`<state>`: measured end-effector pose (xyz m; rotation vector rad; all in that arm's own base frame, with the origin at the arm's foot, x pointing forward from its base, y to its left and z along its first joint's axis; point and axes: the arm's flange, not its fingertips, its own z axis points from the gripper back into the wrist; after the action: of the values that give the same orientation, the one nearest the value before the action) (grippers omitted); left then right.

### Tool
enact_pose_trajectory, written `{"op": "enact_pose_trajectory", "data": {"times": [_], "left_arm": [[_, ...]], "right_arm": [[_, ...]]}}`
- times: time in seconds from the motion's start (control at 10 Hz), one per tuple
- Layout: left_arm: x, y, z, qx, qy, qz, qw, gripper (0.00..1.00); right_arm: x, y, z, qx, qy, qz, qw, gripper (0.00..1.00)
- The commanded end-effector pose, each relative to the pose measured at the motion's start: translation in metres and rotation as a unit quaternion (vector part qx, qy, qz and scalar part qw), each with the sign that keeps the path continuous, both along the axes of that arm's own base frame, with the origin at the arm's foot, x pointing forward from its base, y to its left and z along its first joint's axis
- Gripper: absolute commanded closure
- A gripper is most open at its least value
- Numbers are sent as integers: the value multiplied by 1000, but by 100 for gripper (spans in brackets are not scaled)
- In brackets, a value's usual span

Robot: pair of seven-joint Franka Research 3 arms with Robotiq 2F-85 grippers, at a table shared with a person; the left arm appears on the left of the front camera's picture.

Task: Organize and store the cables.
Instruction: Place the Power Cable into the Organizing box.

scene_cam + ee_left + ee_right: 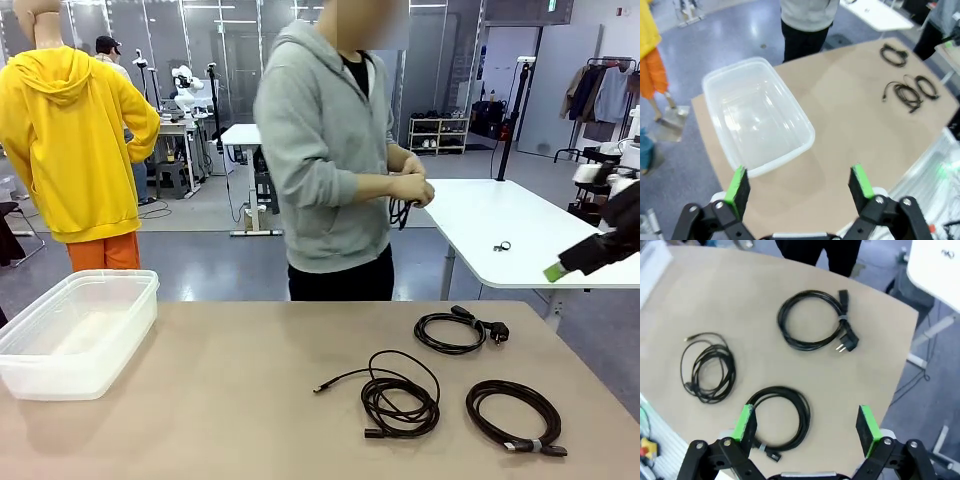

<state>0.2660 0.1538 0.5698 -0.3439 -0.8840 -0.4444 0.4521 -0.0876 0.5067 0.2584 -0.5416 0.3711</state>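
Three coiled black cables (pixel 400 418) lay on the tan table (pixel 250 400), none yet in the clear plastic tub (pixel 70 375). Empty, the left gripper (pixel 799 186) and right gripper (pixel 807 424) stood spread; the person's hands (pixel 410 188) pinched a fourth cable (pixel 401 213).

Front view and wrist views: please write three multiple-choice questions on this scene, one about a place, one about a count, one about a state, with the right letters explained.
1. Where on the brown table does the clear plastic bin stand, in the front view?
A. At its left end
B. At its right end
C. In the middle

2. How many coiled black cables lie on this table?
A. Two
B. Three
C. Five

3. In what state is the right gripper?
A. Shut on a cable
B. Shut on the bin
C. Open, holding nothing

1 A: the bin sits at the left end.
2 B: the plug cable, the loose cable and the tied cable.
3 C: its green pads stand wide apart with nothing held.
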Motion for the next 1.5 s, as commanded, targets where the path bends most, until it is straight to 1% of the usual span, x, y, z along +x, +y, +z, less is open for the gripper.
{"op": "enact_pose_trajectory", "data": {"times": [0.0, 0.2, 0.4, 0.5, 0.6, 0.8, 0.9, 1.2, 1.3, 1.4], "left_arm": [[0, -1, 0, 1, -4, -6, 1000, 0], [0, -1, 0, 1, -4, -6, 1000, 0], [0, -1, 0, 1, -4, -6, 1000, 0], [0, -1, 0, 1, -4, -6, 1000, 0], [0, -1, 0, 1, -4, -6, 1000, 0], [0, -1, 0, 1, -4, -6, 1000, 0], [0, -1, 0, 1, -4, -6, 1000, 0], [0, -1, 0, 1, -4, -6, 1000, 0], [0, -1, 0, 1, -4, -6, 1000, 0], [0, -1, 0, 1, -4, -6, 1000, 0]], "right_arm": [[38, 4, 1, -27, 20, -70, 997, 0], [80, 14, -18, -40, 33, -104, 993, 0], [120, 19, -46, -45, 39, -133, 989, 0], [137, 24, -62, -40, 44, -137, 989, 0], [147, 29, -76, -50, 50, -140, 988, 0], [163, 38, -106, -50, 65, -126, 989, 0], [171, 39, -123, -52, 73, -114, 989, 0], [194, 43, -160, -54, 94, -73, 991, 0], [198, 47, -168, -62, 88, -68, 992, 0], [196, 53, -168, -70, 83, -66, 992, 0]]}}
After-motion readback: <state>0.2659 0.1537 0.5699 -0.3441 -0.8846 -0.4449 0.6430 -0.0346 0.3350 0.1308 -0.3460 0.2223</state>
